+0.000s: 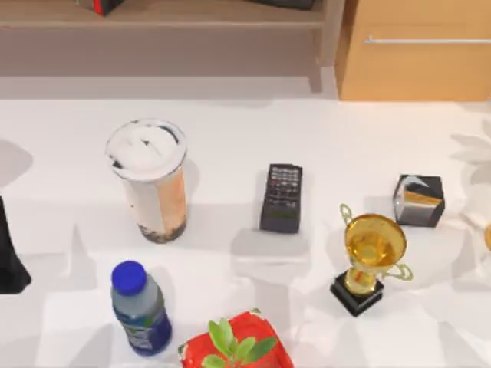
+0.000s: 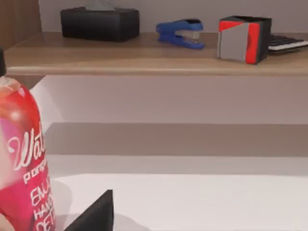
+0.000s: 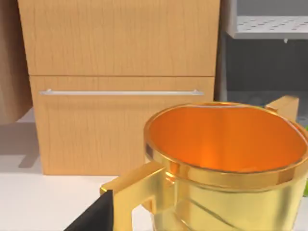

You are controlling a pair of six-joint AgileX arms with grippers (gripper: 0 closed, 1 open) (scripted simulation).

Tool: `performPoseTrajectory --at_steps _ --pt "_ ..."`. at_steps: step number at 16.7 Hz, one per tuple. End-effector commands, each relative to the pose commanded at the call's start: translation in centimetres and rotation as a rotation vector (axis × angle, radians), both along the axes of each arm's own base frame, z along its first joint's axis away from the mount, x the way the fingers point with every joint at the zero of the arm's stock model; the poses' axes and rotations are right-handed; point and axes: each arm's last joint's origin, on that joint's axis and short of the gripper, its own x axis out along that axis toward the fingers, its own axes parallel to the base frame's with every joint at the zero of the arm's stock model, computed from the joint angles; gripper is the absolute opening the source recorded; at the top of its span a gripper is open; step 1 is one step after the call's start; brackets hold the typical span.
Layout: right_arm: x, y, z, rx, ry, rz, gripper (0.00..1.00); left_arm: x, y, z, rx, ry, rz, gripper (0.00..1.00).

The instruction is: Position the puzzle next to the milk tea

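The milk tea (image 1: pixel 147 181), a tall clear cup with a white foamy top and dark pearls at its base, stands upright left of the table's middle. The puzzle is in view. My left arm (image 1: pixel 9 257) is a dark shape at the table's left edge, well left of the cup. A dark part of my left gripper (image 2: pixel 94 215) sits low in the left wrist view beside a red bottle (image 2: pixel 19 163). A dark part of my right gripper (image 3: pixel 94 215) shows close to a gold cup (image 3: pixel 226 163) in the right wrist view.
A black remote (image 1: pixel 281 197) lies at centre. A gold trophy (image 1: pixel 372 257) and a black cube with a silver-orange face (image 1: pixel 419 201) stand on the right. A blue-capped bottle (image 1: pixel 140 308) and a red plant pot (image 1: pixel 238 349) stand in front. Behind are a shelf (image 2: pixel 144 57) and a wooden cabinet (image 1: pixel 414 50).
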Motion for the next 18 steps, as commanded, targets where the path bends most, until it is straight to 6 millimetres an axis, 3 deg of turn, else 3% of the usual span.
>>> performPoseTrajectory --at_steps 3,5,7,10,13,16,18 --pt "0.0 0.0 0.0 0.0 0.0 0.0 1.0 0.0 0.0 0.3 0.0 -0.001 0.0 1.0" --pt "0.0 0.0 0.0 0.0 0.0 0.0 1.0 0.1 -0.2 1.7 -0.001 -0.007 -0.001 1.0" --pt "0.0 0.0 0.0 0.0 0.0 0.0 1.0 0.3 -0.4 4.2 -0.003 -0.016 -0.003 1.0" --pt "0.0 0.0 0.0 0.0 0.0 0.0 1.0 1.9 -1.0 9.5 -0.008 -0.027 -0.006 1.0" --pt "0.0 0.0 0.0 0.0 0.0 0.0 1.0 5.4 -2.3 15.3 -0.012 -0.029 -0.009 1.0" --pt "0.0 0.0 0.0 0.0 0.0 0.0 1.0 11.0 -4.7 19.8 -0.012 -0.018 -0.012 1.0" --pt "0.0 0.0 0.0 0.0 0.0 0.0 1.0 15.2 -7.0 21.6 -0.009 -0.008 -0.014 1.0"
